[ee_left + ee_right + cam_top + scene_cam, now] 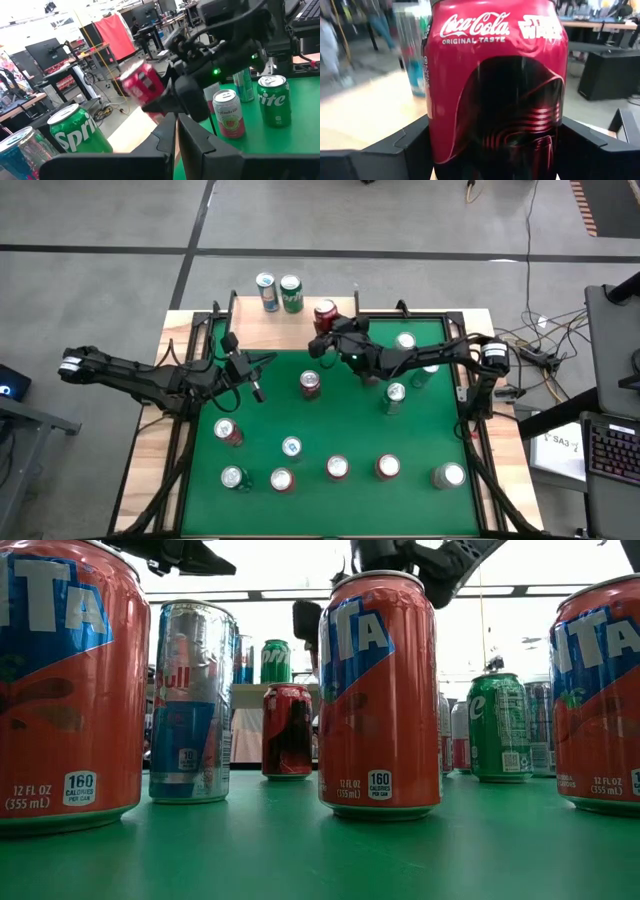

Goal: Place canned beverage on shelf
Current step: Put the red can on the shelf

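Observation:
A red Coca-Cola can (495, 90) sits between the fingers of my right gripper (332, 325), over the right part of the light-wood shelf (270, 330) at the table's far edge. In the left wrist view the can (142, 85) looks tilted above the board (131, 125). A blue can (266, 290) and a green Sprite can (291, 292) stand on the shelf to its left. My left gripper (257, 391) is shut and holds nothing, raised over the green table's (330, 420) left half and pointing toward the shelf. My right gripper pinches the Coca-Cola can by its side wall (440, 145), one finger (400, 150) on each side, at about the lower half of its height. The fingers come about level, slanting from the table's right and near side. The can is lifted clear of the shelf board and looks tilted.
Several cans stand on the green table: a red one (310, 383) just in front of the shelf, green ones (395, 395) under the right arm, and a near row of orange cans (337, 468). Black frame bars run along the table's edges (465, 395).

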`<action>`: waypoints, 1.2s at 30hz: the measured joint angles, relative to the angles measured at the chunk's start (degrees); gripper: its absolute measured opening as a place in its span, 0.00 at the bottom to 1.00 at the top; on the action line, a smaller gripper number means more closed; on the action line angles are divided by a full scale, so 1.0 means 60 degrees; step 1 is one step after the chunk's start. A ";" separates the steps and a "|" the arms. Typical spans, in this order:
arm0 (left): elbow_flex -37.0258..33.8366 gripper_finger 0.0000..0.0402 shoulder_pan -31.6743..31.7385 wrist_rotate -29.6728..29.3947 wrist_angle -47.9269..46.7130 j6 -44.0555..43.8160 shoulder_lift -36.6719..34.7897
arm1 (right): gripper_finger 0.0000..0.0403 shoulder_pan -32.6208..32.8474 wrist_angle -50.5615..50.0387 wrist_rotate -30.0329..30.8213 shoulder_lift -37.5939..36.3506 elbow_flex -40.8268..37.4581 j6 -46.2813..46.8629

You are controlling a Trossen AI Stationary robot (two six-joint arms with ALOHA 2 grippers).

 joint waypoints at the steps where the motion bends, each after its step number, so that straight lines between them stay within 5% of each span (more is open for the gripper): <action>1: 0.0000 0.01 -0.0001 0.0000 -0.0006 0.0046 -0.0002 | 0.72 0.0021 0.0595 0.0076 -0.0001 -0.0212 -0.0191; 8: 0.0000 0.01 -0.0001 0.0000 0.0001 0.0132 -0.0009 | 0.72 0.0069 0.3062 0.0069 -0.0001 -0.1162 -0.0763; 22: 0.0004 0.01 0.0010 -0.0004 0.0568 0.1017 -0.0147 | 0.72 0.0147 0.3052 -0.0950 0.0239 -0.0752 -0.0455; 36: -0.0007 0.01 -0.0001 -0.0007 -0.1085 0.0379 -0.1237 | 0.72 0.0532 0.3323 0.0635 0.1871 0.0762 -0.1355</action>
